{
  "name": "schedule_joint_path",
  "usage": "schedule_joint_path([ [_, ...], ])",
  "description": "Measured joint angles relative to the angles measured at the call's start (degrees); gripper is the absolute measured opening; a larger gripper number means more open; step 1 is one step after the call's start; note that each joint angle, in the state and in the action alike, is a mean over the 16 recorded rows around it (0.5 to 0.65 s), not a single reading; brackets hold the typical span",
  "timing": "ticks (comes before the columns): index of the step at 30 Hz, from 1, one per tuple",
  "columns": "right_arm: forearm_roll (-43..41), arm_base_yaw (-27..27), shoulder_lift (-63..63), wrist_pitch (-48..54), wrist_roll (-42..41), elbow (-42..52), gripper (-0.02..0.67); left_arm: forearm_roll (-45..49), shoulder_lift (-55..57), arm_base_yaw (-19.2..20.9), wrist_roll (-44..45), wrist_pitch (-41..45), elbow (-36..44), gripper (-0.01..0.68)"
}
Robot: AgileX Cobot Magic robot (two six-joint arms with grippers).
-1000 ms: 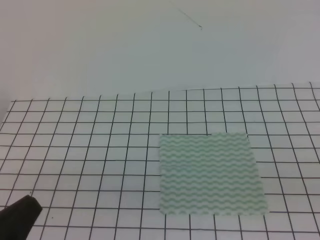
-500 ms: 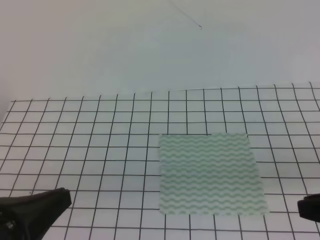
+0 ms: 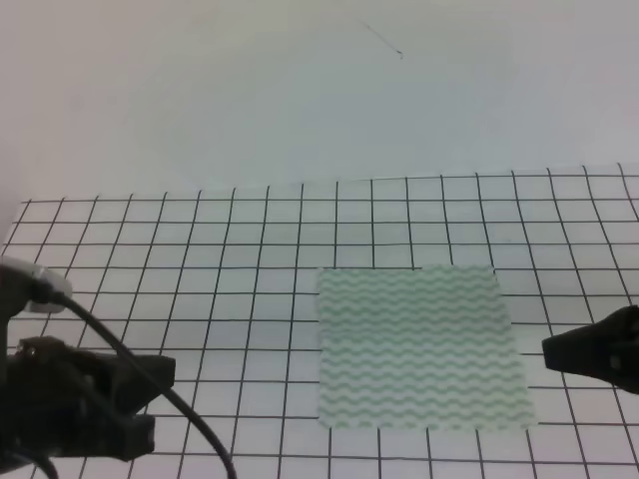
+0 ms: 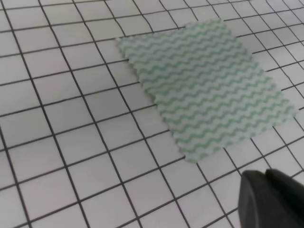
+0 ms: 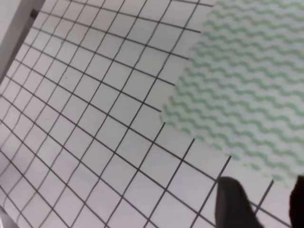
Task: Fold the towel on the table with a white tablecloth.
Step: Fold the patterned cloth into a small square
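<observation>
The towel [image 3: 419, 344], pale green and white with wavy stripes, lies flat and unfolded on the white tablecloth [image 3: 200, 259], which covers the table. My left gripper [image 3: 158, 401] hovers at the lower left, well left of the towel, with its two fingers close together and nothing between them. In the left wrist view the towel [image 4: 204, 90] lies ahead, and only a dark fingertip [image 4: 259, 199] shows at the bottom right. My right gripper [image 3: 549, 351] sits just right of the towel's right edge. In the right wrist view its fingers [image 5: 232, 204] stand open near the towel [image 5: 242, 95].
A plain pale wall [image 3: 300, 90] rises behind the table's far edge. A black cable [image 3: 150, 384] loops from the left arm over the lower left of the tablecloth. The grid cloth stretches wide to the left of the towel.
The left gripper has risen from the bottom left corner and moved right. The right gripper has come in from the right edge towards the towel. The towel has not moved.
</observation>
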Motion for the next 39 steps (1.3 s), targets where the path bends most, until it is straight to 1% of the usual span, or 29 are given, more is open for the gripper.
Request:
schedule_joint_path([
  [3, -1.6, 2.5, 3.0, -2.8, 1.1, -0.7, 0.258, 0.4, 3.3, -0.2, -1.0, 0.4, -1.8, -0.002],
  [7, -4.2, 6.0, 6.7, -7.1, 4.8, -1.2, 0.279, 0.5, 6.7, -0.2, -1.4, 1.4, -4.2, -0.002],
  [12, -8.3, 9.6, 11.5, -12.0, 11.0, -1.3, 0.279, 0.4, 9.6, -0.2, -1.7, 2.6, -6.7, -0.002],
  [18, -12.2, 11.1, 17.2, -15.2, 17.9, -1.3, 0.279, 0.9, 10.9, -0.2, -1.7, 3.0, -8.0, -0.002],
  [24, -14.1, 11.1, 21.5, -16.1, 21.1, -1.4, 0.28, 1.9, 11.2, -0.2, -1.7, 3.1, -8.1, 0.01],
  [29, -14.9, 11.1, 23.7, -17.5, 23.1, -1.4, 0.28, 2.9, 11.2, -0.2, -2.0, 3.1, -8.1, 0.054],
  [39, -16.1, 11.1, 26.9, -20.3, 25.7, -1.5, 0.28, 4.1, 11.2, -0.2, -3.2, 3.5, -8.1, 0.193],
])
